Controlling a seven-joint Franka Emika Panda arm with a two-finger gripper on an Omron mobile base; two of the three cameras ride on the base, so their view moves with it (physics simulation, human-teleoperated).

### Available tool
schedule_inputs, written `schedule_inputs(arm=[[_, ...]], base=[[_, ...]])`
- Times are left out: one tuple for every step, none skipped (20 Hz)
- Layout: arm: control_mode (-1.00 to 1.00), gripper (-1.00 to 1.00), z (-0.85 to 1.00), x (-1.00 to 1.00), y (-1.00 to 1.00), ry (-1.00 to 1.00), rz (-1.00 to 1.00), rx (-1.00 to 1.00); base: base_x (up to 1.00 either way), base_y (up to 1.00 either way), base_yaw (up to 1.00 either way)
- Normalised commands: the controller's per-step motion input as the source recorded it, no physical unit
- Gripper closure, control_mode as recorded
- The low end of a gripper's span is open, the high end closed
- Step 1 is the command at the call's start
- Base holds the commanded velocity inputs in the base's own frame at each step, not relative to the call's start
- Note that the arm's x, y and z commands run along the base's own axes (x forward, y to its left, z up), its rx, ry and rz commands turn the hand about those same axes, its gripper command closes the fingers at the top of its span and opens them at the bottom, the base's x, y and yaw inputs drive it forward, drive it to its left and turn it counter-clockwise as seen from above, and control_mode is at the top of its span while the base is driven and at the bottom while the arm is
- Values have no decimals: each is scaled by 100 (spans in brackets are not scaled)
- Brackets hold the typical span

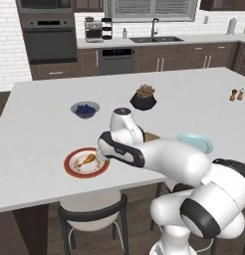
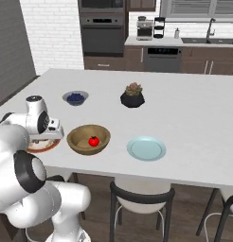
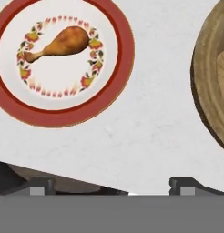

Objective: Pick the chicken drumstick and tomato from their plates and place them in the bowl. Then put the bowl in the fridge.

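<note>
White kitchen surface (image 1: pixel 40 129), ovens behind; gripper (image 3: pixel 111 184) hangs spread and empty, chicken drumstick (image 3: pixel 59 43) on its red-rimmed plate (image 3: pixel 118 68) just beyond.

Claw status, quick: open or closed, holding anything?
Claw: open, holding nothing; its tips stand wide apart over the counter, short of the chicken drumstick, which lies on its red-rimmed plate.

Arm bent low at centre frame

The white arm folds forward in the left base view; the hand view shows two dark fingertips (image 3: pixel 41 185) set wide apart along the frame's bottom.
</note>
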Motion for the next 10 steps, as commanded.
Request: schedule_inputs(arm=[[-100,-100,-4,100,100,0,-9,-11],[-100,-100,0,97,100,0,-16,-17],[-100,-100,0,96,100,0,-17,-11],[-100,-100,0,96,100,0,-17,-3],[-100,-100,0,86,100,0,-15,-3],[-100,-100,0,80,100,0,-17,0],[-100,-100,0,74,96,0,-18,0],[-100,-100,0,67,72,0,-23,0],[-100,-100,0,59,53,0,-25,0],[-100,-100,0,56,36,1,-26,0]], base=[[0,0,0],[0,0,0],[0,0,0],[0,0,0],[0,0,0],[0,0,0],[0,0,0],[0,0,0],[0,0,0],[0,0,0]])
